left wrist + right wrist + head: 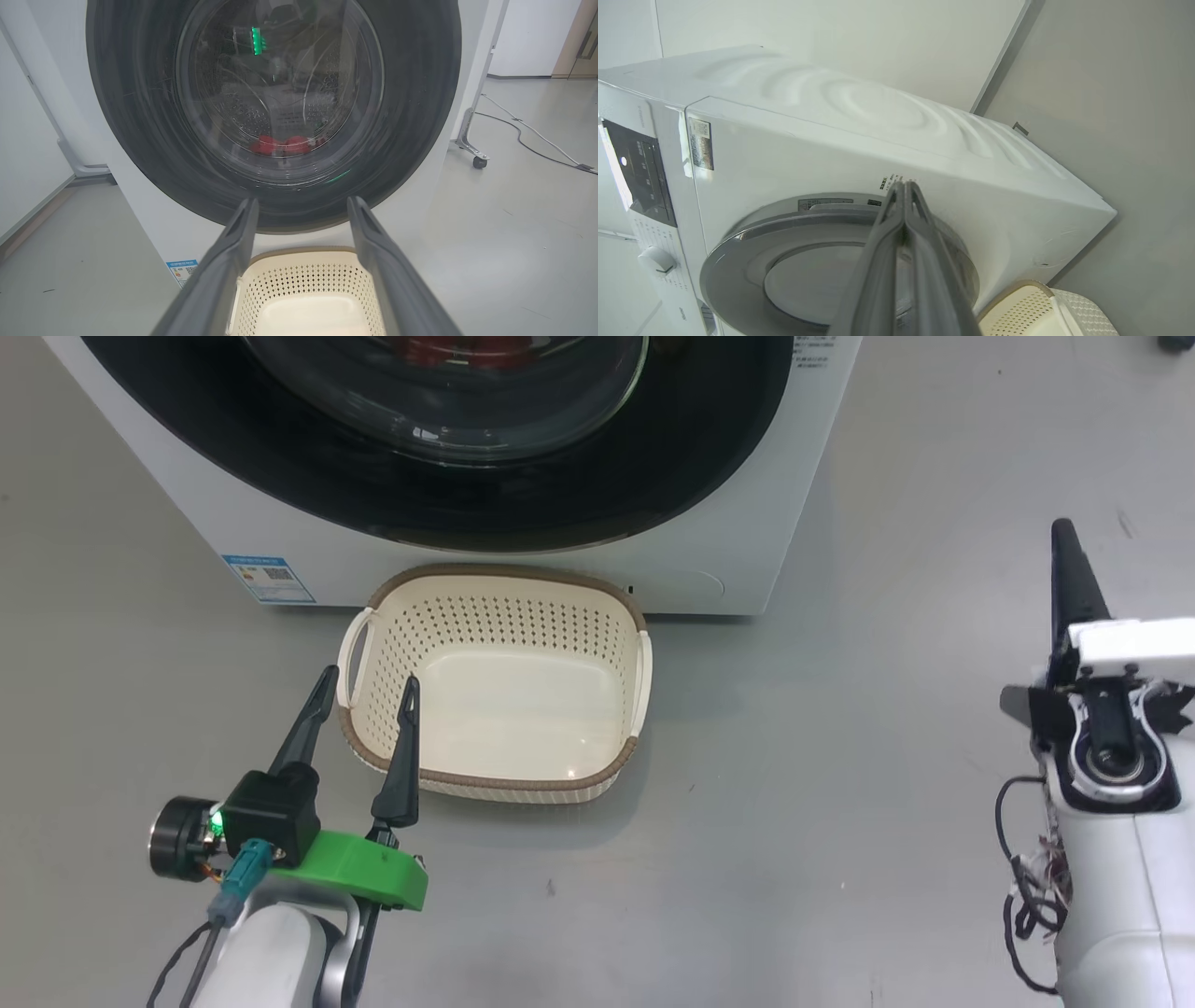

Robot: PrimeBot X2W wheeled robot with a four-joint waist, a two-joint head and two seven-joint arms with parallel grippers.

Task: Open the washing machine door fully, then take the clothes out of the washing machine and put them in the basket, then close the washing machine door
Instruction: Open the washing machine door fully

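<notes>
The door (pixel 439 439) looks shut flat against the machine (pixel 233 513), so the first step, swinging it fully open, seems not yet begun. Through the glass, red clothes (pixel 280 144) lie low in the drum. The basket (pixel 495 625) sits empty on the floor just in front of the machine, below the door. The left gripper (pixel 370 677) hovers over the basket's left rim, fingers spread wide, holding nothing. The right gripper (pixel 1064 541) hangs well off to the right, fingers pressed together, empty. Next, I'd guess, a gripper must find the door's edge or catch and pull. I can't make out a handle, and the head view cuts off the door's top.
</notes>
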